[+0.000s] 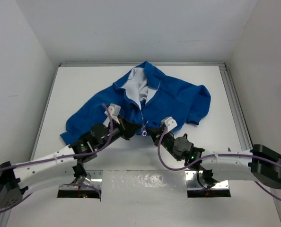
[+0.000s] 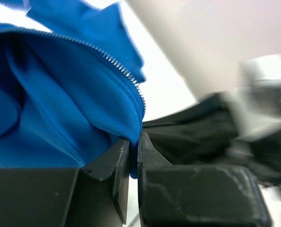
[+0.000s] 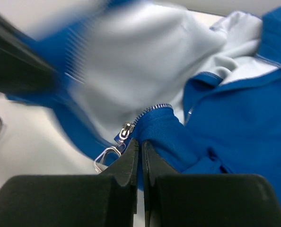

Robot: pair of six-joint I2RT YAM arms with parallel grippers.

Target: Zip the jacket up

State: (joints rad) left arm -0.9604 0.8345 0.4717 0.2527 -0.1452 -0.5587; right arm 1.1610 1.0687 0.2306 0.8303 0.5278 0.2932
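Observation:
The bright blue jacket (image 1: 176, 101) lies crumpled on the white table, collar and white lining (image 1: 138, 87) at the far side. My left gripper (image 1: 127, 126) is shut on the jacket's bottom hem (image 2: 126, 118), on the zipper's left side, with the zipper teeth (image 2: 117, 64) running up from it. My right gripper (image 1: 152, 132) is shut on the hem's other side (image 3: 162, 132), right beside the silver zipper slider (image 3: 126, 130) and its pull tab (image 3: 105, 158). The slider (image 1: 144, 128) sits at the zipper's bottom, between the two grippers.
The white table (image 1: 74, 90) is walled by white panels on the left, back and right. A metal rail (image 1: 232, 104) runs along the right edge. The right arm shows blurred in the left wrist view (image 2: 216, 132). A sleeve (image 1: 81, 120) spreads to the left.

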